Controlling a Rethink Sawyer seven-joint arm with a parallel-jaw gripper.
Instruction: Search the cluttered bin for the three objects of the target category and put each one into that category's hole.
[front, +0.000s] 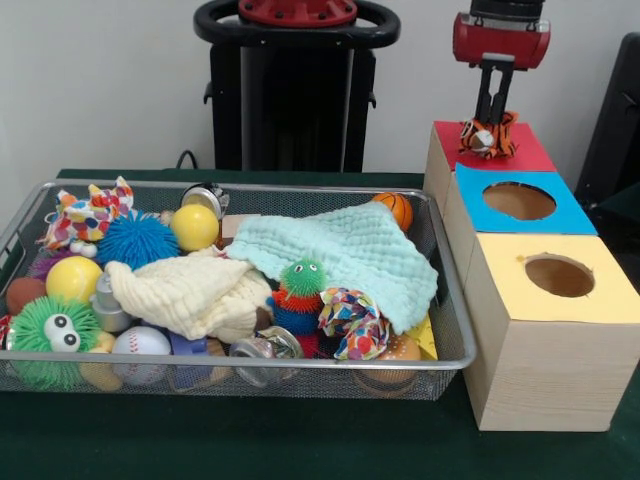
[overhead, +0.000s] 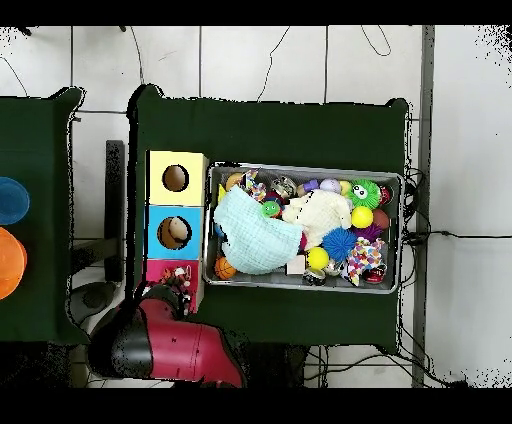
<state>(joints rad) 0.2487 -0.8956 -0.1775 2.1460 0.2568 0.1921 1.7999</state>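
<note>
Front view showed my gripper (front: 490, 128) closed on an orange striped plush toy (front: 487, 137), right over the red-topped box (front: 530, 155), covering the hole. To its side on the table (front: 300, 440), the bin (front: 455, 330) lay crowded with balls and cloths.

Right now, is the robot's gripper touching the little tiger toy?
Touching. In the front view the gripper comes straight down into the orange striped tiger toy, with no gap, above the red-topped box.
</note>
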